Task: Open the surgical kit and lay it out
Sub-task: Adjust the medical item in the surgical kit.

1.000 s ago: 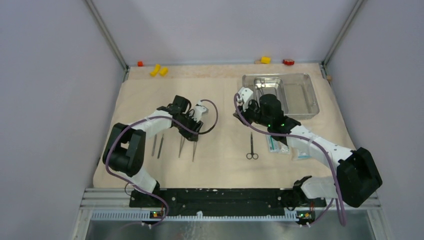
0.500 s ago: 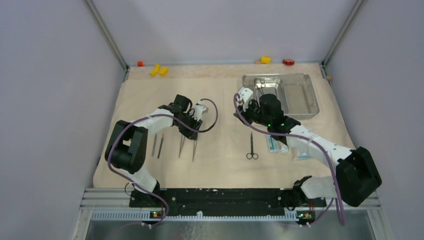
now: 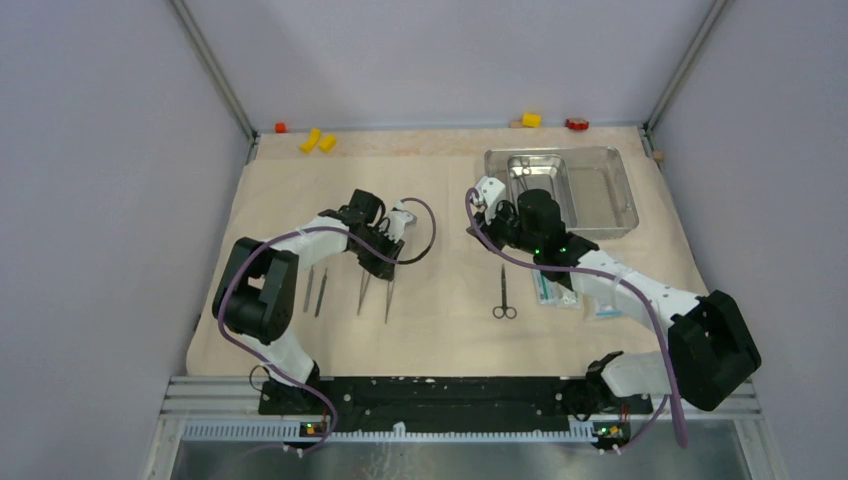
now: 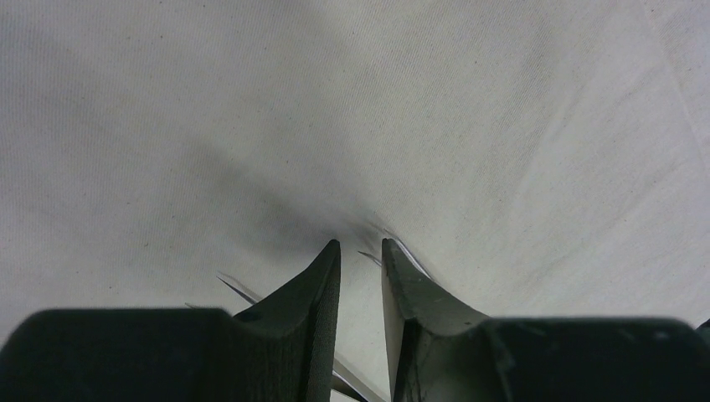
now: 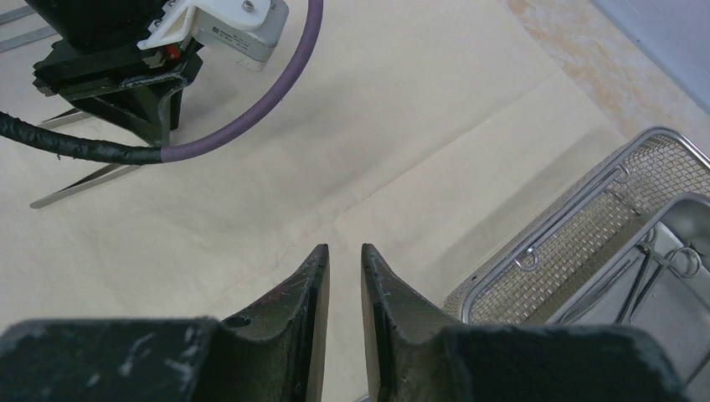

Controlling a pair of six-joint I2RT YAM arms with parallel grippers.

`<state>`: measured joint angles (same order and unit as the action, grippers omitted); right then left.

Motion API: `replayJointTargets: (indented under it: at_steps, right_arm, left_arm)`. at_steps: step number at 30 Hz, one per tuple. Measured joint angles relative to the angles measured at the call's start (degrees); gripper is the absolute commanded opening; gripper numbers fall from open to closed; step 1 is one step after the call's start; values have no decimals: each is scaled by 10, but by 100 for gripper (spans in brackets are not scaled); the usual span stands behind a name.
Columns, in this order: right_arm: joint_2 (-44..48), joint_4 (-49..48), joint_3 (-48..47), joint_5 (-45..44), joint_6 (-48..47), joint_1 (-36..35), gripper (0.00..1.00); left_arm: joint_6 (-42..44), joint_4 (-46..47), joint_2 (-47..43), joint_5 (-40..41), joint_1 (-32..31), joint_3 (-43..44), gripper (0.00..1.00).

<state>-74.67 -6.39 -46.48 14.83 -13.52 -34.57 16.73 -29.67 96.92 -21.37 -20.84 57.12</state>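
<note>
Left gripper (image 4: 360,249) is tips-down on the beige cloth wrap (image 4: 419,100), jaws a thin slit apart, can't tell if it's pinching anything. Tweezers (image 3: 388,296) run lengthwise from right under it back toward the bases, points facing away from them. Right gripper (image 5: 344,251) hovers with a narrow gap, holding nothing, steel tray (image 3: 600,195) just off to its right

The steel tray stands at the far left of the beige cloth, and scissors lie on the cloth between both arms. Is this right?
Not quite: the top external view shows the steel tray at the far right of the beige cloth. The scissors do lie on the cloth between both arms.
</note>
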Motion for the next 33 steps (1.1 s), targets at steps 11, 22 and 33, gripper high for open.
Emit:
replayJointTargets:
  at_steps: [11, 22, 33]
  right_arm:
    - [0, -4, 0, 3, 0, 0, 19]
    - [-1, -13, 10, 9, 0, 0, 19]
    - [-6, -13, 11, 16, 0, 0, 19]
  left_arm:
    - [-3, -2, 0, 0, 0, 0, 24]
    - [-5, -4, 1, -2, 0, 1, 19]
    - [-6, -4, 1, -3, 0, 1, 13]
